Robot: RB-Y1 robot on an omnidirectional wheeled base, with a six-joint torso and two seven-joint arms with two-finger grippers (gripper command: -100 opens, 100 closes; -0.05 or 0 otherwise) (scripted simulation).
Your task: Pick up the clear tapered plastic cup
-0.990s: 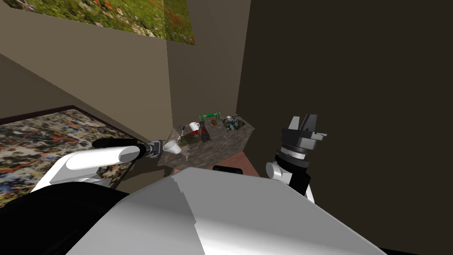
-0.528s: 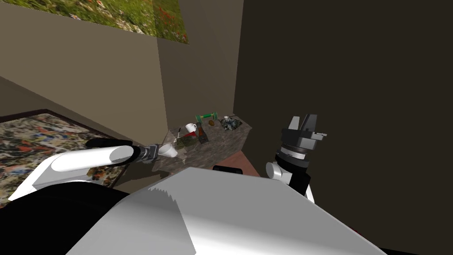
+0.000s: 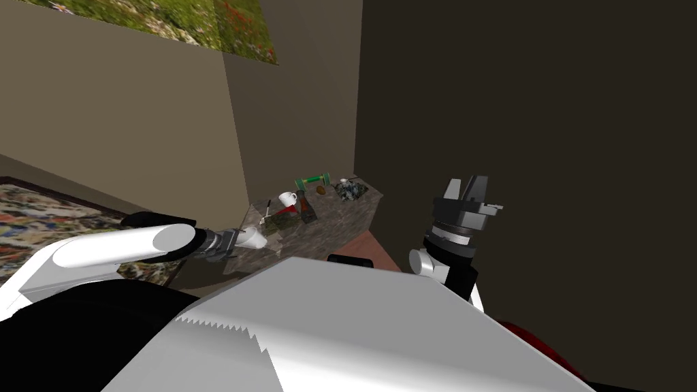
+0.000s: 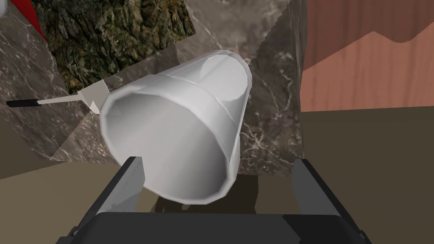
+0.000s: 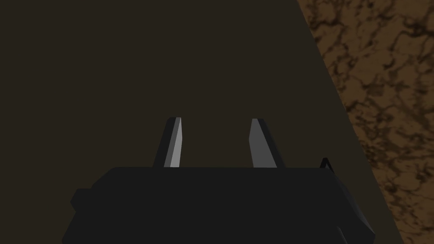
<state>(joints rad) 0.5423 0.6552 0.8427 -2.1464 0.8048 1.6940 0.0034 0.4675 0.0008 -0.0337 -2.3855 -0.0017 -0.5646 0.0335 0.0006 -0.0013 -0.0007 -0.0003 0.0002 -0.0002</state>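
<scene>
The cup [image 4: 178, 135] is drawn white and tapered. It lies tilted on its side, its wide mouth toward my left gripper [image 4: 218, 159], whose fingers are wide apart at the rim. One finger [image 4: 129, 186] presses the rim. In the head view the cup [image 3: 252, 238] is at the tip of my left gripper [image 3: 238, 239], beside the near left edge of the marble table [image 3: 340, 218]. My right gripper [image 3: 468, 182] is raised at the right by a dark wall, fingers apart and empty [image 5: 216, 120].
On the table stand a white mug [image 3: 286, 199], a dark bottle [image 3: 304, 207], a green rack [image 3: 313, 181] and a mottled lump [image 3: 350, 191]. A thin utensil [image 4: 55, 99] lies near the table's edge. A patterned rug [image 3: 27, 218] lies left; walls close in behind.
The whole head view has shifted left as I moved. My left gripper, with the cup just ahead of it, has drawn slightly back from the table toward me. The right arm is unchanged.
</scene>
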